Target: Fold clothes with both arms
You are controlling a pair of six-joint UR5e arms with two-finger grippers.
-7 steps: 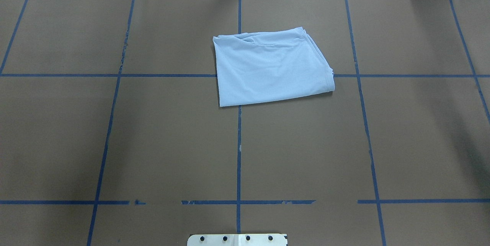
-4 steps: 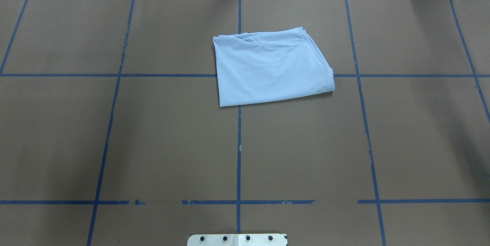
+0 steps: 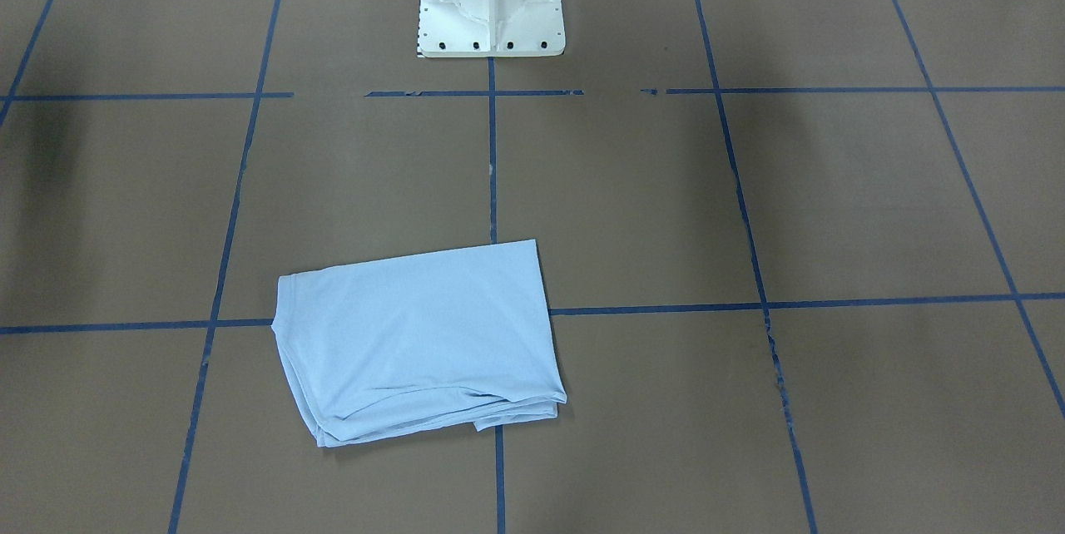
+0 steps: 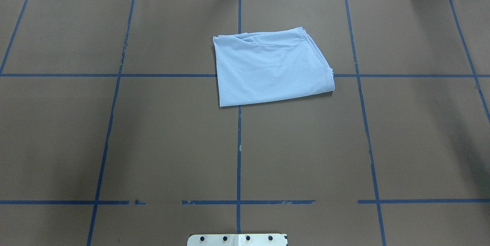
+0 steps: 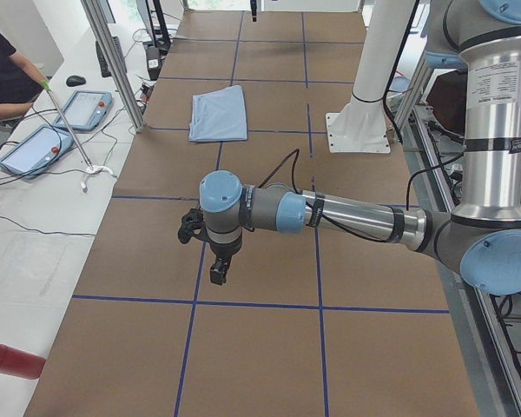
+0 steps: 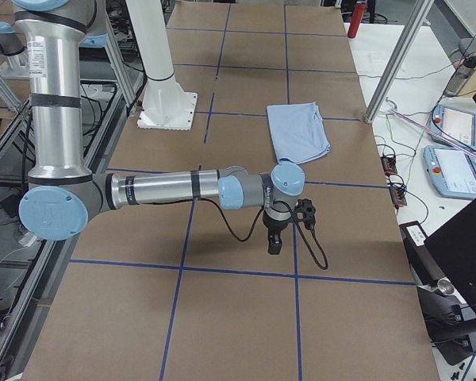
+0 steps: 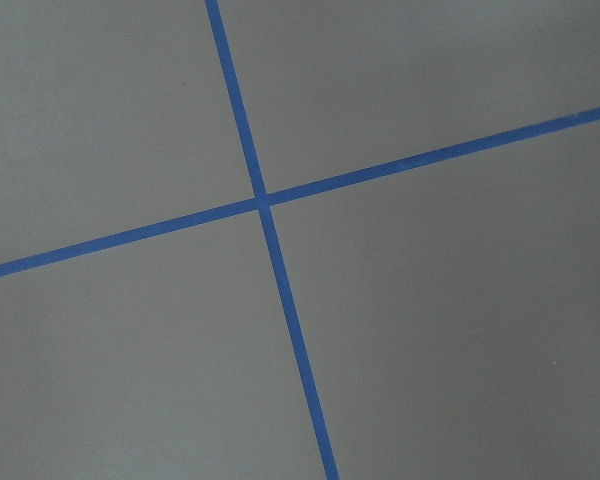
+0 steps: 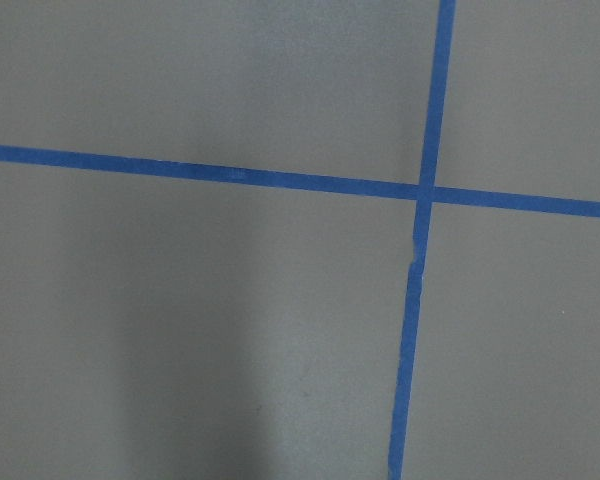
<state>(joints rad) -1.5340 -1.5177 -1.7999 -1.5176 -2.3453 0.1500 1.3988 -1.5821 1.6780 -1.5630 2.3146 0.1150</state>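
T-shirt (image 4: 271,69) lay folded in a pale blue rectangle, well apart from both grippers. The left gripper (image 5: 217,274) and the right gripper (image 6: 274,242) hung over the bare table (image 4: 153,142) and seemed to carry nothing. How far they were open I could not tell. The shirt's long side ran across the table, mostly right of the centre tape line (image 4: 239,142), so the right arm (image 6: 166,189) looked nearer. Its print was hidden.

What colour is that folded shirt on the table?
The shirt is a plain pale light blue on the side showing, seen best in the overhead view.
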